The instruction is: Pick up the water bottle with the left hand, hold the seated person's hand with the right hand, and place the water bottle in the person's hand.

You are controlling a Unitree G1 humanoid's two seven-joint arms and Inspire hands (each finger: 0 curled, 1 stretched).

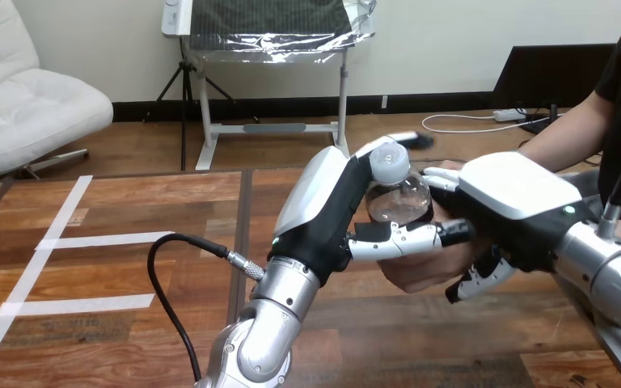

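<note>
One water bottle [400,202], clear rounded plastic with a pale domed cap, is upright above the wooden table [129,275]. The left hand [323,210], a glossy white shell over black, is open around the bottle with its fingers behind and its thumb in front. Directly beneath the bottle lies the person's hand [424,267]. Just right of the bottle, the right hand [517,202] is open around the person's hand.

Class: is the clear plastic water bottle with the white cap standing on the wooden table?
No: the clear plastic water bottle is held in the person's hand, raised above the wooden table.
</note>
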